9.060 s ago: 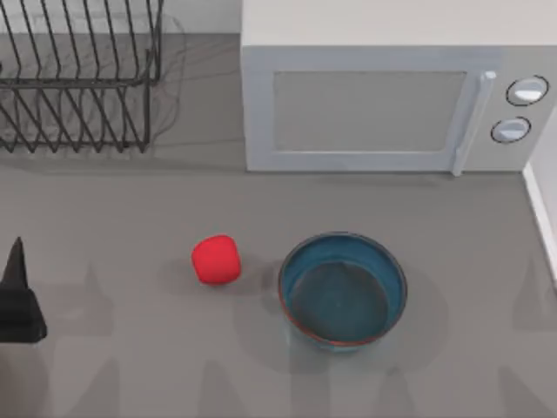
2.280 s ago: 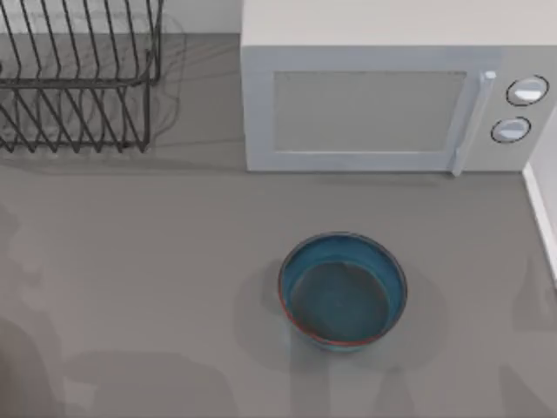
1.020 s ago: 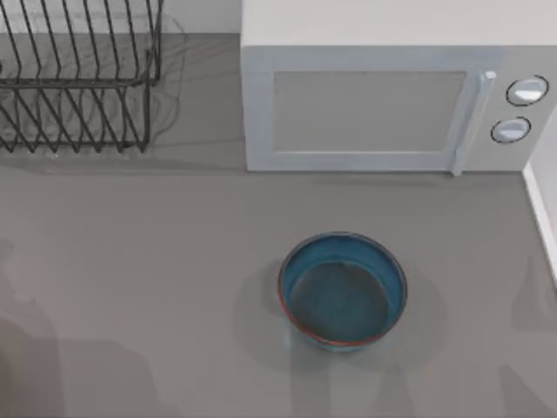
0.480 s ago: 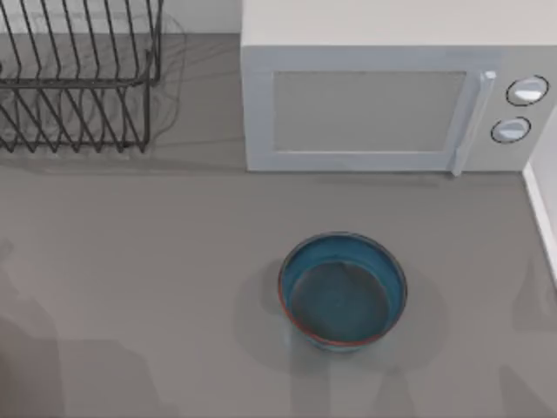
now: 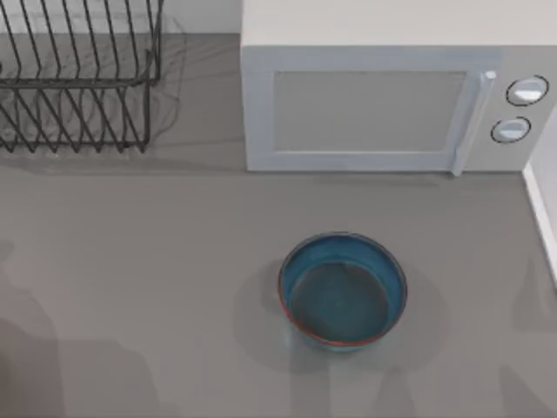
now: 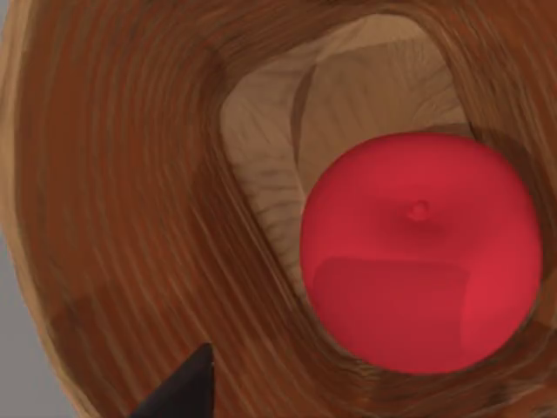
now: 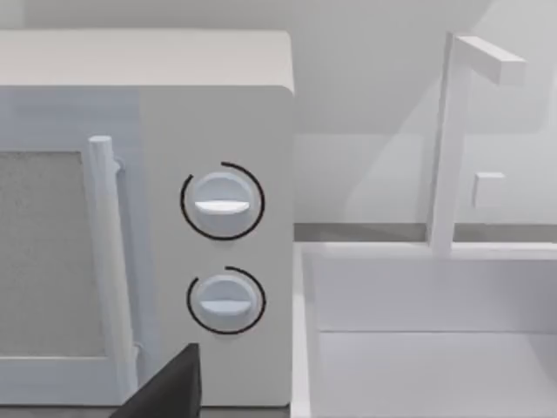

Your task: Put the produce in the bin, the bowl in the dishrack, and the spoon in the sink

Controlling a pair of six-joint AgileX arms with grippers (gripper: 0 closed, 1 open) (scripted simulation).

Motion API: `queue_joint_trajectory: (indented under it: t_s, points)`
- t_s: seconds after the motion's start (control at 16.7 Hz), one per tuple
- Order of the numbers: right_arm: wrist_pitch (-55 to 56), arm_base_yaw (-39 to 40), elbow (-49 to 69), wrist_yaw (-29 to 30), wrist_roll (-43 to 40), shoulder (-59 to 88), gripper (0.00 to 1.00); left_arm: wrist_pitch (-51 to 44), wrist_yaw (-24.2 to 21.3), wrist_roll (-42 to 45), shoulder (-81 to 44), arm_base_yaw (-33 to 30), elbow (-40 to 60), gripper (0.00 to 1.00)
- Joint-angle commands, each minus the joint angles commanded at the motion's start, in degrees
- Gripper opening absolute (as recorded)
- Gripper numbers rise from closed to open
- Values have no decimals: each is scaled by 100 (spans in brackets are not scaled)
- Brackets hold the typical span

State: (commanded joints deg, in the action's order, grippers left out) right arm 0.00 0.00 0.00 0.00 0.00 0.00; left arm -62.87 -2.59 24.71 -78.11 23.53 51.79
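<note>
The red produce (image 6: 422,252) lies inside the brown wooden bin (image 6: 122,200), seen close up in the left wrist view. My left gripper hangs over the bin, open and holding nothing, with one dark fingertip (image 6: 178,392) showing beside the produce. The teal-blue bowl (image 5: 342,290) stands upright on the grey counter, right of the middle. At the back left stands the dark wire dishrack (image 5: 78,83). The white sink (image 7: 418,340) with its faucet (image 7: 452,139) lies right of the microwave. My right gripper is parked facing them, one fingertip (image 7: 174,387) in sight. The spoon is out of view.
A white microwave (image 5: 383,96) takes up the back of the counter, its two dials (image 7: 222,248) facing my right wrist camera. The sink's rim (image 5: 541,209) runs along the right edge. Bare grey counter (image 5: 157,261) stretches left of the bowl.
The produce has left the counter where it lay left of the bowl. My left gripper has gone from the top view's left edge. Over the last second only faint shadows shift at the left.
</note>
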Motion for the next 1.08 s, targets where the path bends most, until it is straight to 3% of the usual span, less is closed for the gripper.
queue_joint_trajectory:
  t_s: [0.48,1.08]
  points:
    - [0,0,0,0,0,0,100,472,20,-187,590,-176,-387,100]
    - [0,0,0,0,0,0,100,3581,147,-1408,4449,-1340,-2949,100]
